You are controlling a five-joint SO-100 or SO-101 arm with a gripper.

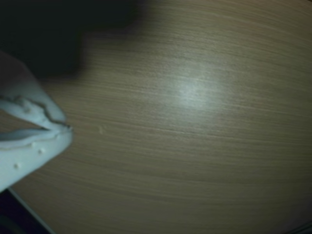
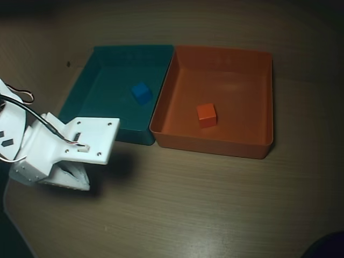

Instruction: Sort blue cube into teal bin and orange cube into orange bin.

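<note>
Although the blue cube [image 2: 142, 92] already lies in the teal bin [image 2: 80, 91] and the orange cube [image 2: 206, 115] in the orange bin [image 2: 263, 97], the gripper [image 1: 66, 127] hangs clenched and empty over bare table [image 2: 204, 204], below-left of both bins in the overhead view.

Dim light falls on a wood-grain table [image 2: 215, 204], its corners in shadow.

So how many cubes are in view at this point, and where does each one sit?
2. The blue cube lies inside the teal bin, and the orange cube lies inside the orange bin, both in the overhead view. The wrist view shows only bare table, so no others are visible.
</note>
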